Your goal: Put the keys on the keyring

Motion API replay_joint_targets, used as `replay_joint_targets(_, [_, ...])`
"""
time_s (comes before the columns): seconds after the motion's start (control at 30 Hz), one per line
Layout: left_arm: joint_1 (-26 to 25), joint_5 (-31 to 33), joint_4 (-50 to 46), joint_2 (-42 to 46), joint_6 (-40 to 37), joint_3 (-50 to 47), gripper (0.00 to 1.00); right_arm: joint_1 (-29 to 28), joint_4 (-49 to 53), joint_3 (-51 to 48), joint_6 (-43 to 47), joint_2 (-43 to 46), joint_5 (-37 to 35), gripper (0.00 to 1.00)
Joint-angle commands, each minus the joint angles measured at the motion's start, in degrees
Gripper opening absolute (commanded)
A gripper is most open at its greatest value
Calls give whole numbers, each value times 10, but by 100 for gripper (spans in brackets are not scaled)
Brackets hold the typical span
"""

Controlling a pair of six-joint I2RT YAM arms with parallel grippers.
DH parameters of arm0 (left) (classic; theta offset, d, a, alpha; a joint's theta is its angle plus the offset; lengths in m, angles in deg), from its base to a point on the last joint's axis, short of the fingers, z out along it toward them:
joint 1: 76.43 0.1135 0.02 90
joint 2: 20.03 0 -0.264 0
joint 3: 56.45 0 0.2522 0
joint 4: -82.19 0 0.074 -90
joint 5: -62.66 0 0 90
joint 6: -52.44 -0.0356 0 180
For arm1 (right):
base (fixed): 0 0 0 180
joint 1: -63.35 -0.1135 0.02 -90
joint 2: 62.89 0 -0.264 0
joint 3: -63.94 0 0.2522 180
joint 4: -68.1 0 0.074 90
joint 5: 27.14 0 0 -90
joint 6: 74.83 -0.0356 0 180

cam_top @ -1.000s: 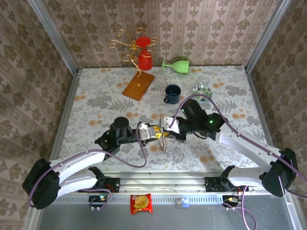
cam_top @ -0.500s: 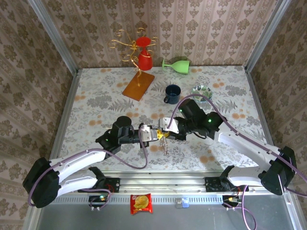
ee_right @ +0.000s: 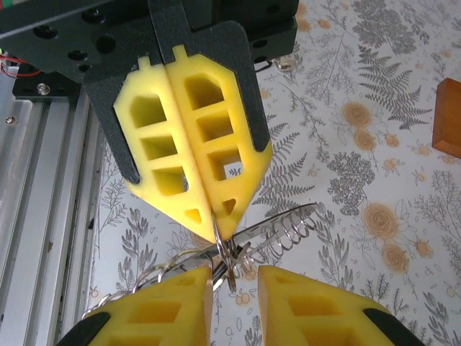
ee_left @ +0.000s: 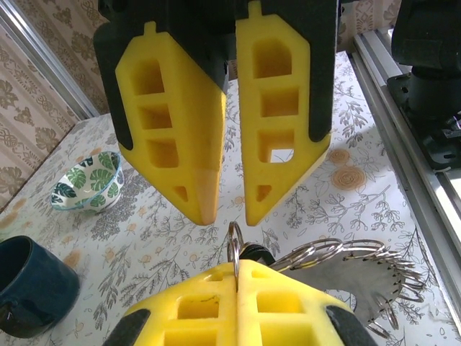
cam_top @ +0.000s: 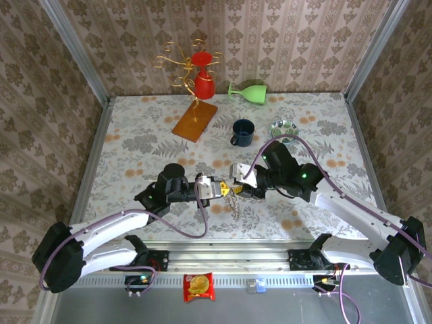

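Top: left claw (cam_top: 221, 190) and right claw (cam_top: 237, 192) meet above the patterned counter (cam_top: 135, 142). Left wrist: left claw is clenched on the thin silvery wire keyring (ee_left: 234, 245), with flat silvery keys (ee_left: 356, 274) dangling beside. Right wrist: right claw is released, fingers either side of the ring; threading seems unfinished.

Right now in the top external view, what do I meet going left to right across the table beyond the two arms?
Gold wire stand on its wooden base → dark blue mug → leaf-patterned bowl. The tipped green glass spans the mug's column, so it is left unplaced.
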Motion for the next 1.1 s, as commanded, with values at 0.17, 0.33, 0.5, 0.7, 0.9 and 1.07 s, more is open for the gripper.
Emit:
replay_joint_targets(0.17, [-2, -14, 26, 7, 2, -2, 0, 0, -2, -2, -4, -14, 16, 14])
replay_joint_targets(0.33, [-2, -13, 29, 6, 3, -2, 0, 0, 1, -4, -4, -16, 15, 14])
replay_joint_targets(0.5, [-2, -12, 30, 8, 3, -3, 0, 0, 7, -3, -3, -16, 7, 2])
replay_joint_targets(0.7, [-2, -13, 35, 10, 8, -6, 0, 8, 1, -17, -5, -10, -31, 0])
replay_joint_targets(0.9, [-2, -13, 73, 2, 30, -15, 0, 9, -31, -33, -30, -20, -18, 0])
replay_joint_targets(1.07, [-2, -7, 113, 0, 56, -33, 0, 15, -83, -54, -59, 9, 4, 19])
